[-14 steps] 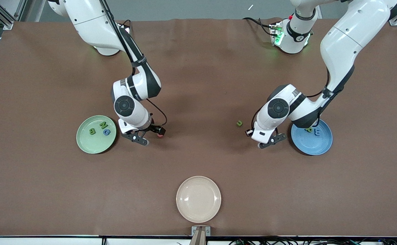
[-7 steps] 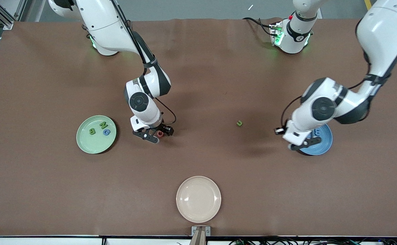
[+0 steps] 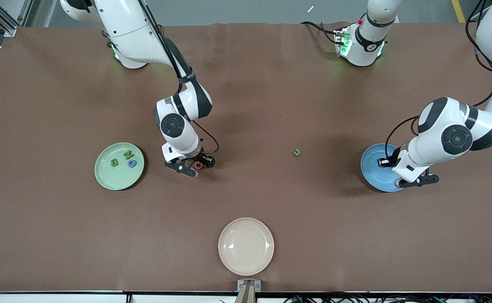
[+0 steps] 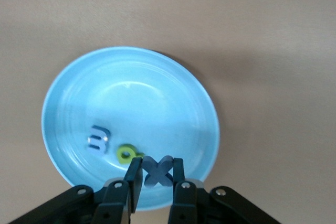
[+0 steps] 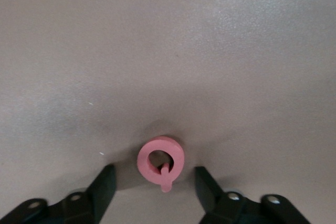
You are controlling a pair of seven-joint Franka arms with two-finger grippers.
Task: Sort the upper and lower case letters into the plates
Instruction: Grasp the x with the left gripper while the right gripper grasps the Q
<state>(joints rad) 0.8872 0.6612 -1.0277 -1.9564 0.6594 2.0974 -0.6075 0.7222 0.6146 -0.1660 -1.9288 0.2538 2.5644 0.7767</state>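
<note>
My left gripper [image 3: 416, 182] hangs over the blue plate [image 3: 372, 168], shut on a small blue x-shaped letter [image 4: 157, 174]. Beneath it the blue plate [image 4: 147, 98] holds a blue letter [image 4: 97, 140] and a green letter [image 4: 126, 153]. My right gripper [image 3: 193, 167] is down at the table, open, with one finger on each side of a red Q-shaped letter [image 5: 160, 162] and a gap at both sides. The pale green plate [image 3: 115, 179] holds a green B [image 3: 114, 162], a green N [image 3: 128, 154] and a blue letter [image 3: 132, 163]. One small green letter [image 3: 297, 152] lies alone mid-table.
A cream-white plate [image 3: 246, 261] with nothing in it sits near the table's front edge. Brown table surface lies bare between the plates.
The left arm has swung toward its own end of the table, carrying the blue letter over the blue plate. The right gripper has shifted onto the red letter and its fingers have narrowed.
</note>
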